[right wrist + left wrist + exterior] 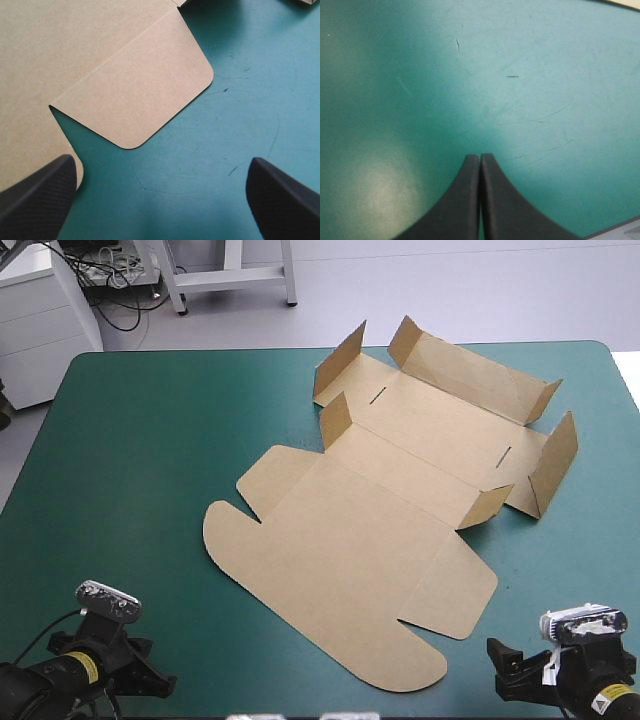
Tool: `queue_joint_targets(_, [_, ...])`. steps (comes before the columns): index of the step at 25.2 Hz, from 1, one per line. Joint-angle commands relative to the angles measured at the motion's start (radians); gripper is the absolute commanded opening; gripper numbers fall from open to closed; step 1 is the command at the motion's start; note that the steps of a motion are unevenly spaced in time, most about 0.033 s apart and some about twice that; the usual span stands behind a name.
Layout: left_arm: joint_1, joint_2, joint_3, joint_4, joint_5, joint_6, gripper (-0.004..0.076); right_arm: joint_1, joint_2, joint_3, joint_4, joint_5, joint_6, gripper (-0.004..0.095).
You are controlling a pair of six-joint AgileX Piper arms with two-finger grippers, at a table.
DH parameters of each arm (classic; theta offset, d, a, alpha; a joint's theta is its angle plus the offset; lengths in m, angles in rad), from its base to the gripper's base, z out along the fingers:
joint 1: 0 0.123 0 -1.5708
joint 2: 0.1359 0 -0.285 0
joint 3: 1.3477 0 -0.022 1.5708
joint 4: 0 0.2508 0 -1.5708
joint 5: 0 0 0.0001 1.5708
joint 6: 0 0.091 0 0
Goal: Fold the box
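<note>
A: While the box (pixel 370 530) lies mostly flat on the tabletop (pixel 130 460), far-end walls (pixel 470 375) up, anything gripping it?

B: No. Left hand (pixel 480 157) closed, fingers (pixel 465 200) pressed together over bare teal-green cover (pixel 545 75) near the front edge. Right hand (pixel 162 161) spread wide, empty, at the front right corner, a rounded flap (pixel 145 90) just ahead.

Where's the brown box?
In the high view, the brown cardboard box lies right of the table's centre, its rounded flap ahead of the right gripper.

Matt brown board box (pixel 360 540), teal-green cover (pixel 130 440) w/ scratches, fine-textured black fingers (pixel 35 195)
</note>
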Motion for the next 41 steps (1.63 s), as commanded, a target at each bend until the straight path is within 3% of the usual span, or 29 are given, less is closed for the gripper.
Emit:
queue_joint_targets(1, [-0.003,0.008,-0.022,-0.005,-0.035,-0.004,-0.0032,0.005,0.015,-0.046,0.026,-0.061,0.144,0.0881])
queue_joint_targets(9, [-0.003,0.008,-0.022,-0.005,-0.035,-0.004,-0.0032,0.005,0.069,-0.127,0.011,-0.113,0.349,0.0876])
queue_joint_targets(19, [-0.003,0.008,-0.022,-0.005,-0.035,-0.004,-0.0032,0.003,0.509,-0.237,0.023,-0.339,0.430,0.0875])
queue_joint_targets(27, [-0.003,0.008,-0.022,-0.005,-0.035,-0.004,-0.0032,0.001,0.826,-0.416,0.020,-0.326,0.425,0.0875])
queue_joint_targets(33, [-0.003,0.008,-0.022,-0.005,-0.035,-0.004,-0.0032,-0.091,0.982,-0.516,0.035,-0.253,0.403,0.0874])
queue_joint_targets(41, [-0.003,0.008,-0.022,-0.005,-0.035,-0.004,-0.0032,-0.168,1.136,-0.551,0.210,-0.261,0.286,0.0874])
